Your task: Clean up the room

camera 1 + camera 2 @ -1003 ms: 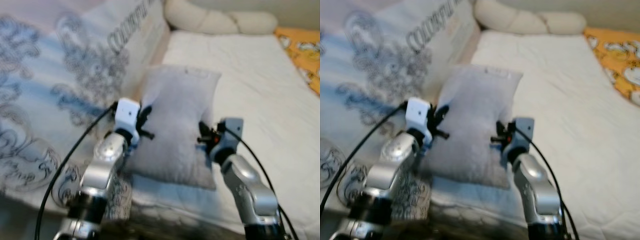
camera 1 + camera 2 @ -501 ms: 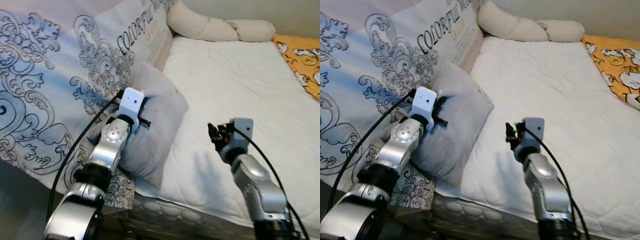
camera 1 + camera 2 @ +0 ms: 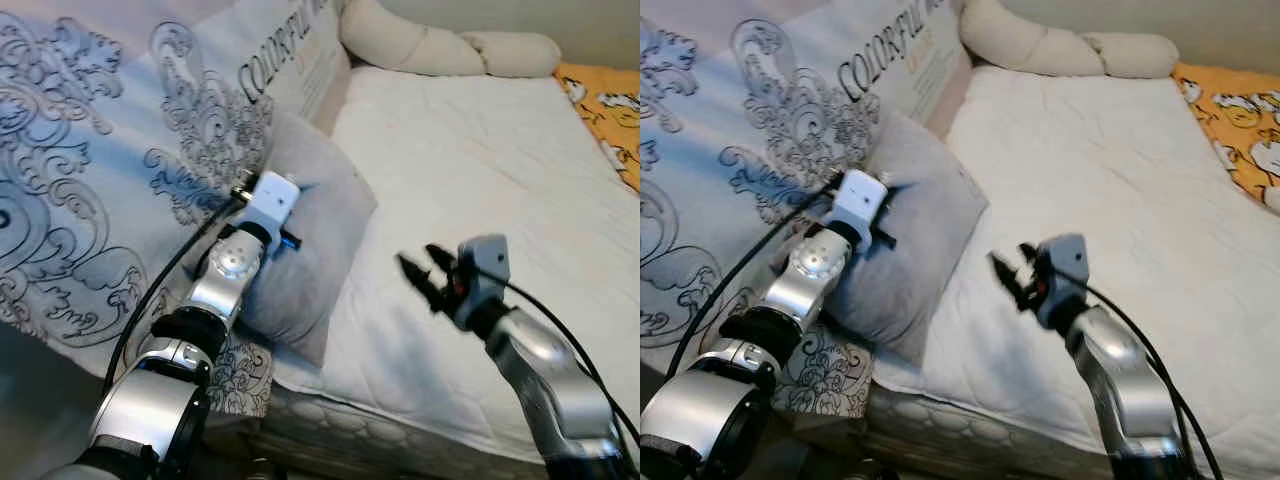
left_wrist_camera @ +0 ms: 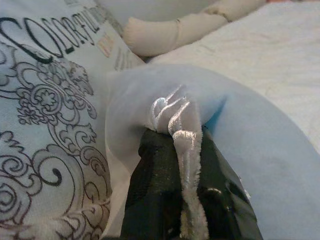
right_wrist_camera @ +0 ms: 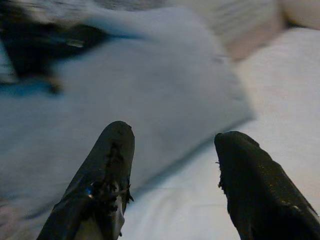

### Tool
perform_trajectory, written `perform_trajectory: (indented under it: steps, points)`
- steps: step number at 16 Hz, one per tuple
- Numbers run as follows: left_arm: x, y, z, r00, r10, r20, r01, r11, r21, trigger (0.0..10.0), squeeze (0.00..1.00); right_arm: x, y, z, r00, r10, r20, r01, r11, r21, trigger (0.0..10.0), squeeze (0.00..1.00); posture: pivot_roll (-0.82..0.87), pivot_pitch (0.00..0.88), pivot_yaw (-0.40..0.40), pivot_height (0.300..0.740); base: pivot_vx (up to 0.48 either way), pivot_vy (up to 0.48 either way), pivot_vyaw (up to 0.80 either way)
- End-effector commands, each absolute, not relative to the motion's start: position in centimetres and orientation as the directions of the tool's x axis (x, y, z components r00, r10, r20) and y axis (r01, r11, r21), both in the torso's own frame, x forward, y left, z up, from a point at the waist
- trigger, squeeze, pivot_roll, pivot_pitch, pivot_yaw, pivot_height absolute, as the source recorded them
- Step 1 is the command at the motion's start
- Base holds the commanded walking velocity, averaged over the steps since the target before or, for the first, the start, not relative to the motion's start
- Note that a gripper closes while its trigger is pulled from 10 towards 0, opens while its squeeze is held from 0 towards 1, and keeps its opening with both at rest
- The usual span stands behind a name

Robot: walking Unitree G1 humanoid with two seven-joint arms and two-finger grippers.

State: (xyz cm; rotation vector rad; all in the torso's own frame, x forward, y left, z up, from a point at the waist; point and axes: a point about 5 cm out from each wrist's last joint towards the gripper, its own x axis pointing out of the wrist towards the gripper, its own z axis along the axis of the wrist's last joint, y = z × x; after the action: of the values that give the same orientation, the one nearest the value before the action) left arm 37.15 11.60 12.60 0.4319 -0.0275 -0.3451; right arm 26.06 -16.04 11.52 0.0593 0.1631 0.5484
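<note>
Left wrist view: end effector pinching a fold of the grey pillow

So the left end effector point(image 4: 172, 165) has its fingers clamped tight on a bunched bit of the grey pillow point(image 3: 320, 225), which sits tilted up at the bed's point(image 3: 480, 160) left edge, leaning on the big patterned cushion point(image 3: 110, 170). The right end effector point(image 3: 425, 275) hangs over the white mattress just beside the pillow, fingers spread, gripping nothing.

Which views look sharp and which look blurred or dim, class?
Left wrist view: sharp on the pinched fold of the grey pillow, with a sheen on the fabric. Right wrist view: dim and soft, the fingers fairly sharp but the pillow blurred. Eye views: evenly lit, the right gripper slightly smeared.
</note>
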Motion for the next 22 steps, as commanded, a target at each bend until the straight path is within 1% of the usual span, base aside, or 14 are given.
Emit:
perform_trajectory:
  steps: [1, 2, 3, 4, 7, 9, 11, 14, 15, 18, 19, 20, 21, 22]
  points:
    - [37.6, 11.6, 13.5, 0.935, -0.353, -0.029, 0.326, 0.828, 0.455, 10.0, 0.00, 25.8, -15.7, 12.1, 0.813, 0.572, -0.106, -0.563, 0.820, 0.109, 10.0, 1.00, -0.04, 0.000, 0.018, 0.740, 0.000, 0.000, 0.00]
    - [37.6, 11.8, 13.2, 0.932, -0.357, -0.054, 0.332, 0.788, 0.519, 10.0, 0.00, 24.9, -15.4, 12.5, 0.756, 0.648, -0.095, -0.636, 0.760, 0.131, 10.0, 1.00, -0.04, 0.000, 0.020, 0.740, 0.000, 0.000, 0.00]
    - [37.5, 11.9, 13.1, 0.928, -0.367, -0.058, 0.342, 0.781, 0.523, 10.0, 0.01, 24.7, -15.3, 12.6, 0.746, 0.660, -0.093, -0.648, 0.750, 0.131, 10.0, 1.00, -0.04, 0.000, 0.021, 0.740, 0.000, 0.000, 0.00]
    - [37.5, 12.0, 13.1, 0.923, -0.381, -0.055, 0.351, 0.778, 0.521, 10.0, 1.00, 24.6, -15.4, 12.6, 0.744, 0.662, -0.092, -0.651, 0.748, 0.129, 10.0, 1.00, -0.04, 0.000, 0.024, 0.740, 0.000, 0.000, 0.00]
    - [37.2, 12.2, 13.9, 0.903, -0.430, 0.010, 0.369, 0.787, 0.494, 10.0, 1.00, 24.8, -15.9, 12.6, 0.773, 0.629, -0.087, -0.620, 0.777, 0.106, 10.0, 1.00, -0.04, 0.000, 0.031, 0.740, 0.000, 0.000, 0.00]
    - [36.6, 11.9, 14.8, 0.869, -0.489, 0.076, 0.420, 0.809, 0.411, 10.0, 1.00, 24.8, -16.1, 12.5, 0.786, 0.612, -0.084, -0.592, 0.785, 0.183, 10.0, 1.00, -0.04, 0.000, 0.034, 0.740, 0.000, 0.000, 0.00]
    - [35.8, 12.0, 15.6, 0.841, -0.520, 0.150, 0.451, 0.826, 0.338, 10.0, 1.00, 24.9, -16.1, 12.9, 0.809, 0.586, -0.048, -0.569, 0.800, 0.189, 10.0, 1.00, -0.04, 0.000, 0.031, 0.740, 0.000, 0.000, 0.00]
    - [34.4, 12.4, 17.1, 0.834, -0.477, 0.279, 0.429, 0.877, 0.216, 10.0, 1.00, 25.7, -16.1, 13.9, 0.877, 0.480, 0.024, -0.474, 0.857, 0.202, 10.0, 1.00, -0.03, 0.000, 0.032, 0.740, 0.000, 0.000, 0.00]
    - [34.1, 12.4, 17.3, 0.834, -0.472, 0.288, 0.432, 0.881, 0.191, 10.0, 1.00, 25.8, -16.0, 14.0, 0.882, 0.470, 0.029, -0.465, 0.859, 0.213, 10.0, 1.00, -0.03, 0.000, 0.033, 0.740, 0.000, 0.000, 0.00]
    - [32.1, 12.5, 17.9, 0.855, -0.368, 0.365, 0.389, 0.921, 0.016, 10.0, 1.00, 26.1, -15.5, 14.4, 0.922, 0.384, 0.038, -0.382, 0.893, 0.239, 10.0, 1.00, -0.04, 0.000, 0.040, 0.740, 0.000, 0.000, 0.00]
    - [31.5, 12.8, 17.4, 0.879, -0.346, 0.328, 0.377, 0.926, -0.034, 10.0, 1.00, 26.1, -15.5, 14.6, 0.935, 0.350, 0.064, -0.354, 0.902, 0.245, 10.0, 1.00, -0.04, 0.000, 0.039, 0.740, 0.000, 0.000, 0.00]
    - [31.0, 13.4, 16.9, 0.904, -0.304, 0.299, 0.327, 0.945, -0.026, 10.0, 1.00, 26.2, -15.7, 14.8, 0.944, 0.314, 0.104, -0.329, 0.925, 0.188, 10.0, 1.00, -0.03, 0.000, 0.031, 0.740, 0.000, 0.000, 0.00]
    - [30.3, 13.5, 16.3, 0.920, -0.308, 0.244, 0.324, 0.946, -0.027, 10.0, 1.00, 26.2, -15.9, 14.6, 0.960, 0.266, 0.091, -0.279, 0.945, 0.173, 10.0, 1.00, -0.03, 0.000, 0.024, 0.740, 0.000, 0.000, 0.00]
    - [29.9, 13.6, 16.0, 0.923, -0.306, 0.233, 0.315, 0.949, 0.001, 10.0, 1.00, 26.3, -16.3, 14.1, 0.982, 0.177, 0.070, -0.185, 0.971, 0.149, 10.0, 1.00, -0.03, 0.000, 0.020, 0.740, 0.000, 0.000, 0.00]
